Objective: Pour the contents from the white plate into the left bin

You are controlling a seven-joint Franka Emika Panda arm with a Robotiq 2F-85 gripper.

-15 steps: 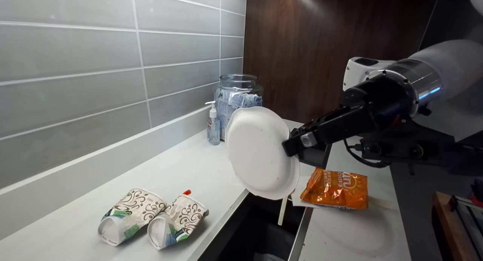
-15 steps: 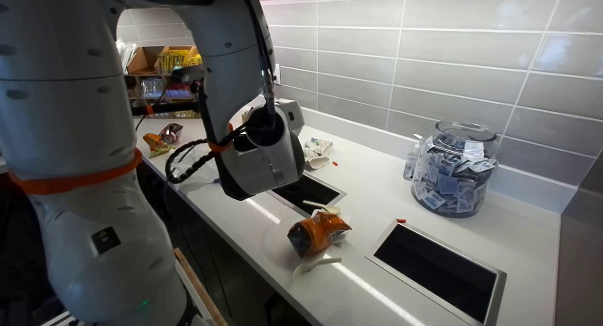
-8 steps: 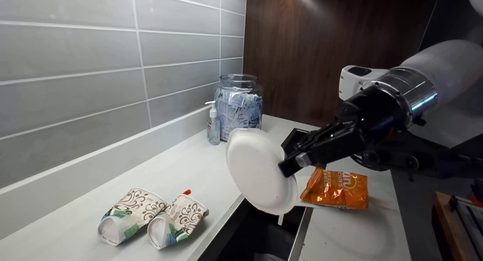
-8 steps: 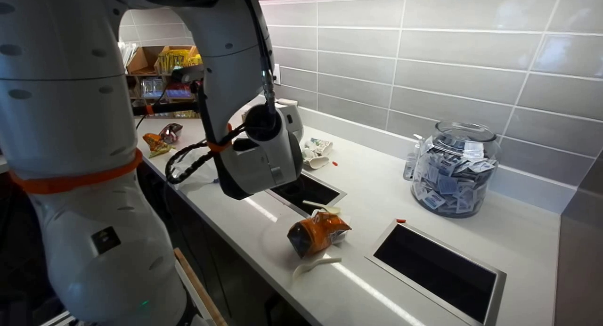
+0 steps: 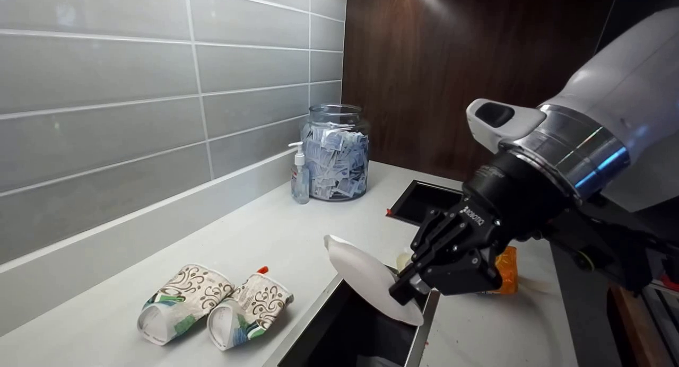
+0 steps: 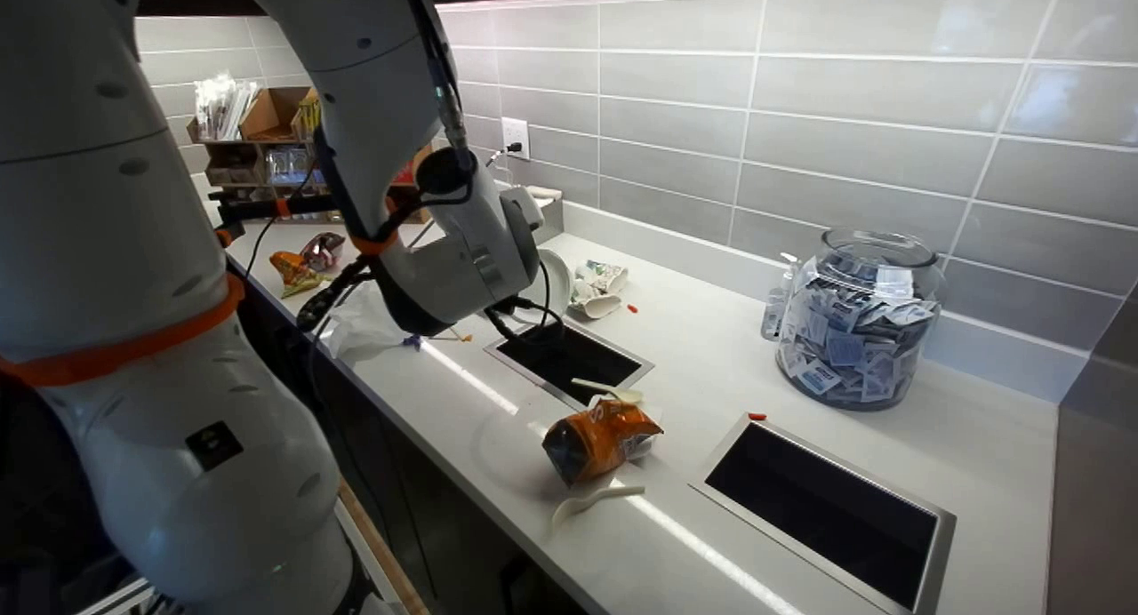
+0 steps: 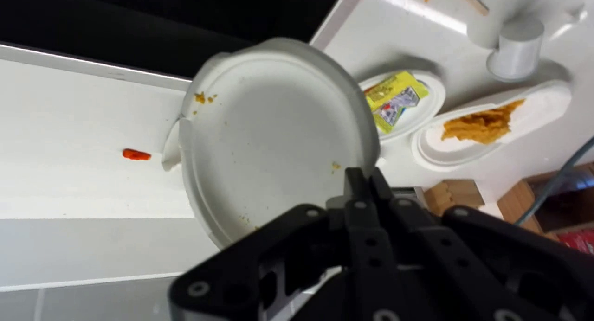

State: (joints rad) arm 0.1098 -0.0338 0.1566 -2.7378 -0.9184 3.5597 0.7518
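The white plate (image 5: 366,277) is pinched at its edge by the gripper (image 7: 365,175) and held tipped over the dark bin (image 5: 345,330). Some small yellow crumbs (image 7: 200,97) are seen on its face.

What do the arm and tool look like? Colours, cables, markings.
Pale grey-white, rounded arm with orange bands, black cables and a dark square label, too small to read. A silver collar meets the black tool, which has slim linked fingers and white ROBOTIQ lettering.
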